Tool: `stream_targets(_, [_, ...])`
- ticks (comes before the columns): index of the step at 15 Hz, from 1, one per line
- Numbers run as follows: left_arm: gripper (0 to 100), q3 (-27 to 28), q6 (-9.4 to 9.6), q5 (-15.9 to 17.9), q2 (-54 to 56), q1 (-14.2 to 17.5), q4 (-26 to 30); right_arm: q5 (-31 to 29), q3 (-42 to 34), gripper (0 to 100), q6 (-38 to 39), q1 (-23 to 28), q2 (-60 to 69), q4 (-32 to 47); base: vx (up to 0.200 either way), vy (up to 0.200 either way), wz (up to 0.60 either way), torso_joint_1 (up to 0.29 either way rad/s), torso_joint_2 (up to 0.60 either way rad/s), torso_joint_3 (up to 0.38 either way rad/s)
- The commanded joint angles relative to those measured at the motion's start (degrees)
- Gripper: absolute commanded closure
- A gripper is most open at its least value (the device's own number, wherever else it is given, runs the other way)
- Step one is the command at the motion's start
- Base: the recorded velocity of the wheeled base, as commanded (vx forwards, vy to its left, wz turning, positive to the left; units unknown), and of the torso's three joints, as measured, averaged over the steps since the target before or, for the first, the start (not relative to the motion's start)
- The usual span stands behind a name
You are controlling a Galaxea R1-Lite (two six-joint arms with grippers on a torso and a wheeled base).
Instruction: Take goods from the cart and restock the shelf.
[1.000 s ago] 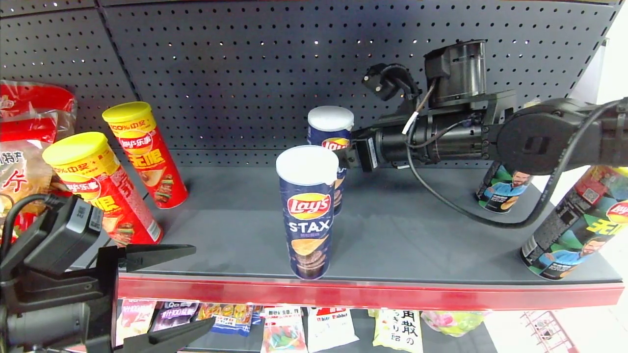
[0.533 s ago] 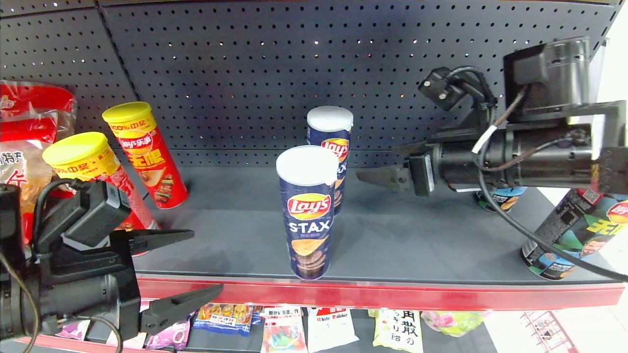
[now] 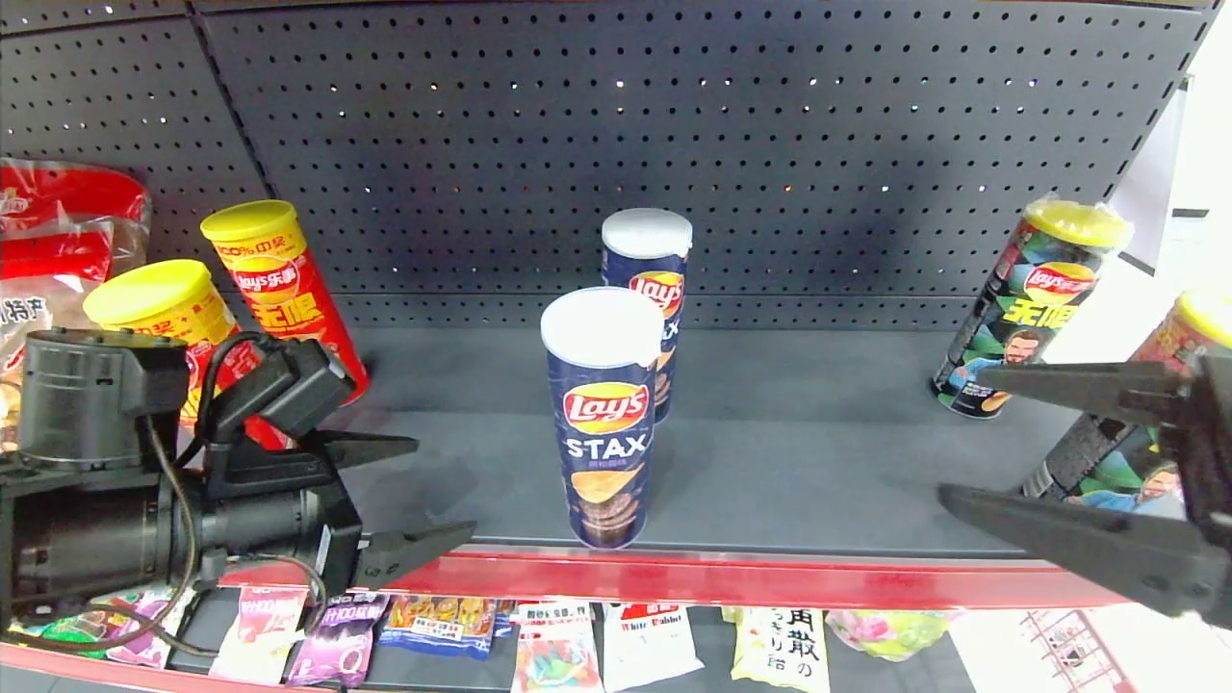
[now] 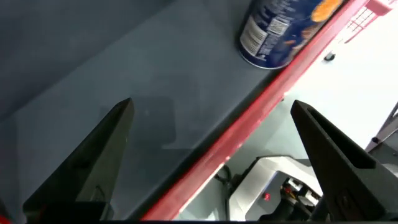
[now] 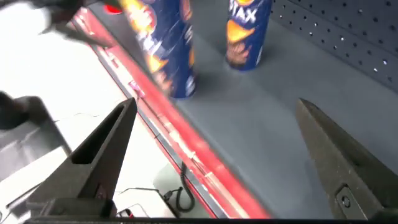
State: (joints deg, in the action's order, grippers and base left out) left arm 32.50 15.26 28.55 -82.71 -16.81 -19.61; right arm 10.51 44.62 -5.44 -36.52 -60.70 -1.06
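Head view: dark-blue cardboard chip tube [image 3: 604, 423] stocked at front edge of grey metal shelf [image 3: 818, 462]. My left gripper [image 3: 443, 486] and right gripper [image 3: 962, 438] are wide open, empty. Cart run next, probably.

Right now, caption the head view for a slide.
Open left pincer and open right pincer flank front blue can and rear blue can, upright on shelf.

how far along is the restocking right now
Done: the front blue can and the rear blue can stand upright on the shelf, one behind the other. In hand: nothing; the left gripper and right gripper are both open and empty. Left: judging by the bare shelf space beside them, probably more fetching.
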Motion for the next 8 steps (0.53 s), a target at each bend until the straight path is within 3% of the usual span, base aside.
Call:
stream_targets(1, [0, 1.95, 0.47, -1.66, -5.0, -1.29, -0.07, -3.92, -6.82, 0, 0.52, 1.28, 15.17, 1.24, 0.0, 0.0, 0.0, 0.0, 0.0, 0.0])
stream_targets(4, [0, 3.8, 0.47, -2.18, -7.55, -3.76, 0.02, -8.66, -6.91, 0, 4.91, 4.71, 19.39, 2.55, 0.0, 0.0, 0.0, 0.0, 0.0, 0.0])
stream_targets(8, [0, 6.87, 0.47, -2.8, -11.33, -4.11, -0.07, -8.75, -7.09, 0, 7.11, 9.8, 22.2, 4.84, 0.0, 0.0, 0.0, 0.0, 0.0, 0.0])
